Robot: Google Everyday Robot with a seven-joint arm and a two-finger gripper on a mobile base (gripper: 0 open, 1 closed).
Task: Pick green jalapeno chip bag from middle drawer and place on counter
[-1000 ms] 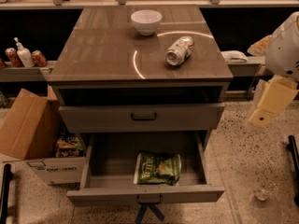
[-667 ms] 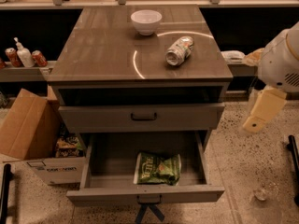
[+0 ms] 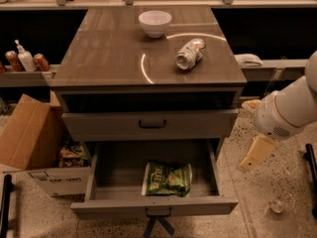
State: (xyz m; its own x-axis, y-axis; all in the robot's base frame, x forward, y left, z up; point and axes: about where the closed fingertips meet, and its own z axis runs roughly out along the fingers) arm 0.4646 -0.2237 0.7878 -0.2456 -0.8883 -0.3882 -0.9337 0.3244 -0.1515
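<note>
In middle drawer (image 3: 153, 207), chip bag (image 3: 167, 178); pincer (image 3: 256, 153) right of drawer.

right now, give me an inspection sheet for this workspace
surface: glossy brown-grey counter, curved light reflections on it
job's things: crinkly green chip bag lying flat inside the open grey middle drawer, not yet picked
clutter: white bowl and silvery can on its side, both on the counter
end effector: cream end effector low to the right of the cabinet, apart from drawer and bag
cables: nothing seen
surroundings: closed grey upper drawer with black bar handle; open cardboard box on the floor at left, dark yellowish snack packets inside it; white pump bottle and red cans on the left shelf
</note>
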